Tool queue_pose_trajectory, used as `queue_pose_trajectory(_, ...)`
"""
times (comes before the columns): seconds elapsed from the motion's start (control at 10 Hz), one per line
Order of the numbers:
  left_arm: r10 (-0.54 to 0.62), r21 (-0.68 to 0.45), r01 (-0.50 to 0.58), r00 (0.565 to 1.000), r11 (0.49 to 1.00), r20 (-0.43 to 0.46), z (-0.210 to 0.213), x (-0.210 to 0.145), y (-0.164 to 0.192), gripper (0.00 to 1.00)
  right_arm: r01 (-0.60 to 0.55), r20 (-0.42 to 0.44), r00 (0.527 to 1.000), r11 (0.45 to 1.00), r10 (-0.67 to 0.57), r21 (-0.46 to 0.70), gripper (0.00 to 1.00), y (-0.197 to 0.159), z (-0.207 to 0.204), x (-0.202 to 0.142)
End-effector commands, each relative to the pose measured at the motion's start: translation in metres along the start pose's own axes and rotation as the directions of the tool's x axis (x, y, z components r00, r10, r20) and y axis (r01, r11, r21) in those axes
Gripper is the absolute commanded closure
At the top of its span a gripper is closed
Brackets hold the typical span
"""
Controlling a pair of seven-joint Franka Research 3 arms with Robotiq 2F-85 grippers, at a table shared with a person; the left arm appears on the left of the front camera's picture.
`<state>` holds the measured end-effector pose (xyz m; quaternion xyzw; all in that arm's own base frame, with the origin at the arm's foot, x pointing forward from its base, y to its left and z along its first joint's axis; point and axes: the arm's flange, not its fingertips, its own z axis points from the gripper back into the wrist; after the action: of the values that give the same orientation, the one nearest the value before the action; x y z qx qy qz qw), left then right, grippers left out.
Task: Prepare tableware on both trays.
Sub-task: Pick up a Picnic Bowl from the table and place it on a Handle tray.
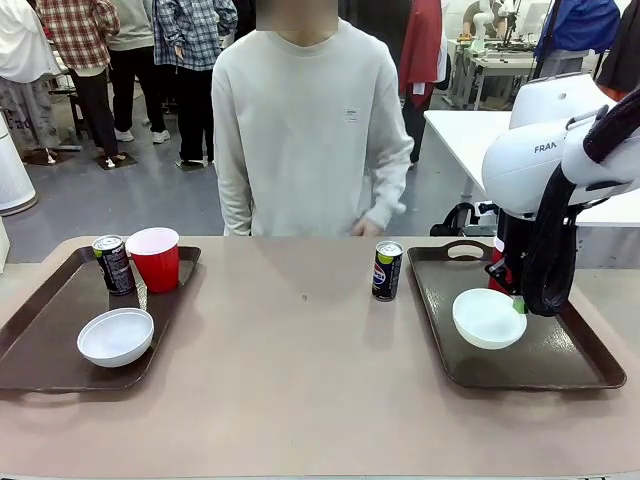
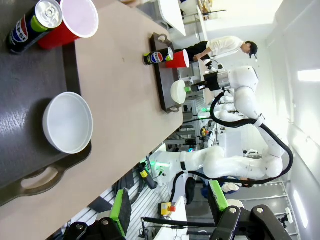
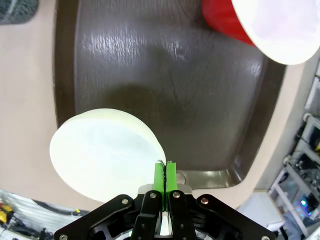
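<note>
On the left tray [image 1: 40, 345] stand a dark can [image 1: 114, 264], a red cup [image 1: 154, 258] and a white bowl [image 1: 116, 336]. My left gripper [image 2: 169, 205] hangs open high off to the side of this tray [image 2: 25, 75], well apart from its bowl [image 2: 67, 122], can [image 2: 32, 22] and cup [image 2: 75, 20]. My right gripper [image 1: 518, 303] is shut on the rim of the second white bowl [image 1: 489, 318], held tilted just above the right tray [image 1: 580, 355]. From the wrist, the gripper [image 3: 163, 170] pinches the bowl [image 3: 102, 150] over the tray [image 3: 150, 75], with a red cup [image 3: 225, 20] beyond. A second can [image 1: 387, 270] stands on the table left of that tray.
A person stands at the far side of the table, one hand [image 1: 368, 228] near its edge. The right arm's body [image 1: 545, 200] hides most of the red cup on the right tray. Bare tabletop [image 1: 290, 360] lies between the trays.
</note>
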<state>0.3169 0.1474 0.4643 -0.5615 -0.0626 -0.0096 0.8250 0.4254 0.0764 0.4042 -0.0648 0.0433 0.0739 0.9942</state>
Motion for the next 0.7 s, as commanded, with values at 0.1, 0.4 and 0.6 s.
queue_pose_trajectory(0.1,0.005,0.001,-0.005,1.0,1.0,0.002,0.002,0.0,-0.002,0.18,-0.044,0.004,0.999,0.999,0.044,0.01,0.99,0.004,-0.027,0.021)
queue_pose_trajectory(0.4,0.005,0.001,-0.005,1.0,1.0,0.002,0.002,0.0,-0.002,0.18,-0.053,-0.042,0.998,0.999,0.053,-0.001,0.99,0.004,-0.042,0.033)
queue_pose_trajectory(0.6,0.005,0.001,-0.005,1.0,1.0,0.002,0.002,0.0,-0.002,0.18,-0.07,-0.064,0.996,0.998,0.07,-0.006,0.99,0.004,-0.048,0.035)
